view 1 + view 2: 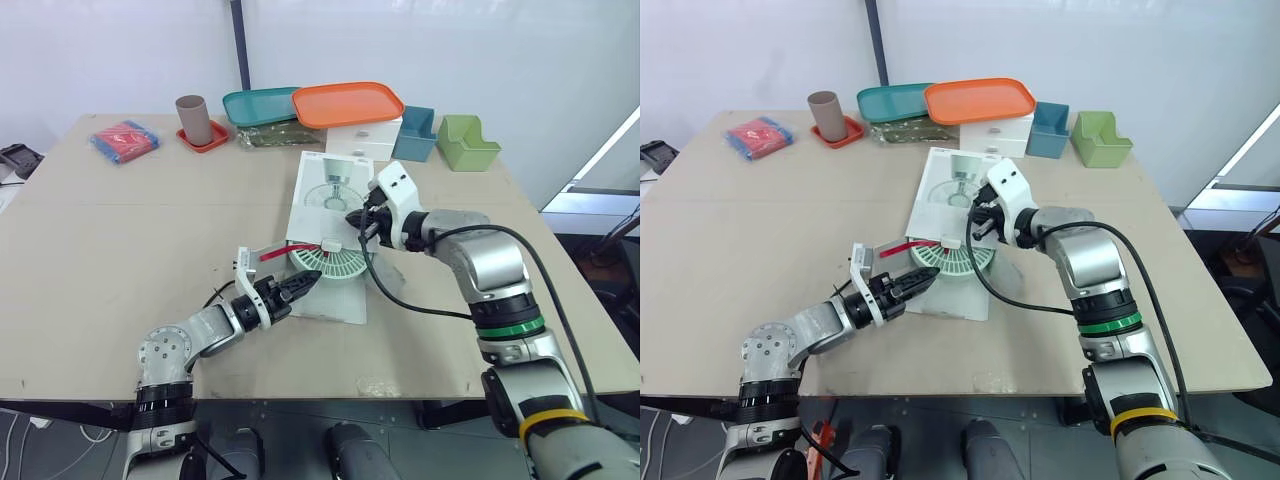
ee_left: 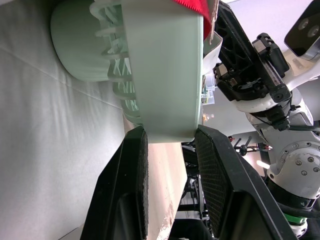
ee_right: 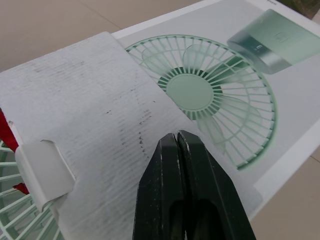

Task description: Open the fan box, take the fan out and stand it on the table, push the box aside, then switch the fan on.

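The broad beige wooden desk [image 1: 120,230] carries a flat white cardboard fan box [image 1: 330,190], printed with a picture of the fan. The box lies lengthwise at the desk's middle with its near end open. The round pale-green plastic fan [image 1: 335,265] lies flat, partly out of that open end and resting on the lower flap, so it has still to be drawn clear and stood upright. The right hand [image 1: 358,222] is clenched on nothing, with its two black fingers pressed together over the lifted white cardboard flap [image 3: 90,100]. Whether they actually bear on the flap is hard to tell from this angle. The left hand [image 1: 308,282] grasps the fan's near rim, its ribbed pads [image 2: 132,170] on either side of the smooth outer band by their tips only. A thin red strap [image 1: 285,250] runs from the fan's top toward the left. The fan looks light and stiff, but its fine grille ribs would likely bend or snap. The solid rim is therefore the better hold, taken deeper because the smooth plastic could slip.
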Controlling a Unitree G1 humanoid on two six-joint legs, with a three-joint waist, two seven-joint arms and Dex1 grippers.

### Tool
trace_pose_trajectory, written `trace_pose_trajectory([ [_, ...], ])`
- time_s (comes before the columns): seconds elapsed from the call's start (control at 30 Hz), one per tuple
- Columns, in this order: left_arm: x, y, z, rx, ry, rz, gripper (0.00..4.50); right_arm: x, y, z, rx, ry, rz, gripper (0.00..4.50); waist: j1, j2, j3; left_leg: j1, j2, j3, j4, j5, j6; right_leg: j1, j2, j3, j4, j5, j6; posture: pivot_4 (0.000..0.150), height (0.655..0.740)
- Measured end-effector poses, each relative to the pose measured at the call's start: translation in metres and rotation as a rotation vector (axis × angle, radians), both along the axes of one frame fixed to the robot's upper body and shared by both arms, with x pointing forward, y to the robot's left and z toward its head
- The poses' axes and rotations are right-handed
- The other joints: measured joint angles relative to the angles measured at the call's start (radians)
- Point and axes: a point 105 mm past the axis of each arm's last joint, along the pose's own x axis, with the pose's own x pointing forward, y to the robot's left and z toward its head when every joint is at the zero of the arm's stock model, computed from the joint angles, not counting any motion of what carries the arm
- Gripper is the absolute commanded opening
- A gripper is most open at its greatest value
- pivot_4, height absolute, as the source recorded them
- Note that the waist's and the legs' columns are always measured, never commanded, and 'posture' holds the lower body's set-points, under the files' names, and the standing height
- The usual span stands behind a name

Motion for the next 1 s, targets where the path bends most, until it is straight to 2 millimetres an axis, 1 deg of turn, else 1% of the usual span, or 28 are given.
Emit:
trace_pose_trajectory([
  [0.3, 0.002, 0.004, 0.000, 0.003, 0.000, 0.012, 0.94, 0.001, 0.002, -0.003, -0.001, 0.000, 0.007, 0.00, -0.001, 0.000, 0.000, 0.001, 0.000, 0.000, 0.000, 0.000, 0.000, 0.000, 0.000, 0.000, 0.000, 0.001, 0.000, 0.150, 0.7400],
  [0.6, -0.002, 0.006, -0.001, 0.026, -0.003, -0.012, 0.94, 0.002, 0.005, -0.004, 0.002, -0.008, 0.022, 0.00, -0.003, 0.000, 0.000, 0.001, 0.001, 0.000, 0.000, 0.000, 0.000, 0.000, 0.001, 0.000, 0.000, 0.001, -0.001, 0.150, 0.7400],
  [0.73, -0.005, 0.009, 0.000, 0.046, -0.012, -0.052, 0.94, 0.002, 0.007, -0.004, -0.004, -0.010, 0.028, 0.00, -0.003, 0.000, 0.000, 0.002, 0.001, 0.000, 0.000, 0.000, 0.000, 0.000, 0.001, 0.000, 0.000, 0.000, -0.001, 0.150, 0.7400],
  [0.87, -0.004, 0.010, 0.001, 0.042, -0.001, -0.079, 0.94, 0.002, 0.007, -0.005, -0.011, -0.012, 0.029, 0.00, -0.002, 0.000, 0.000, 0.002, 0.001, 0.000, 0.000, 0.000, 0.000, 0.000, 0.001, 0.000, 0.000, 0.000, -0.001, 0.150, 0.7400],
  [1.0, -0.010, 0.011, 0.000, 0.023, 0.017, -0.113, 0.94, 0.002, 0.007, -0.004, -0.014, -0.014, 0.030, 0.00, -0.003, 0.000, 0.000, 0.001, 0.001, 0.000, 0.000, 0.000, -0.001, 0.000, 0.001, 0.000, 0.000, 0.000, -0.001, 0.150, 0.7400],
])
